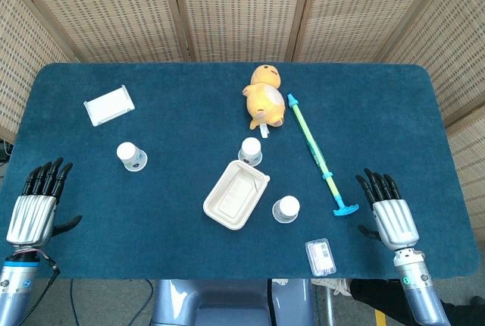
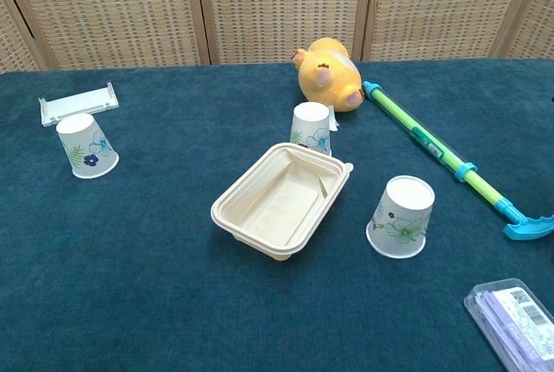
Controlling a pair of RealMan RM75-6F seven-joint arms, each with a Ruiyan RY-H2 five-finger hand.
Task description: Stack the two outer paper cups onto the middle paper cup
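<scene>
Three white flower-printed paper cups stand upside down on the blue table. The left cup (image 1: pixel 131 156) (image 2: pixel 86 145) is far to the left. The middle cup (image 1: pixel 251 151) (image 2: pixel 311 127) sits behind the tray. The right cup (image 1: pixel 286 208) (image 2: pixel 402 216) is at the front right of the tray. My left hand (image 1: pixel 36 207) hovers at the table's front left, fingers spread, holding nothing. My right hand (image 1: pixel 389 214) hovers at the front right, fingers apart and empty. Neither hand shows in the chest view.
A beige food tray (image 1: pixel 236 194) (image 2: pixel 282 200) lies between the left and right cups. A yellow plush toy (image 1: pixel 265 96) (image 2: pixel 329 73) and a green-blue stick (image 1: pixel 318 152) (image 2: pixel 441 154) lie behind and to the right. A white holder (image 1: pixel 108 105) is far left; a plastic packet (image 1: pixel 320 256) front right.
</scene>
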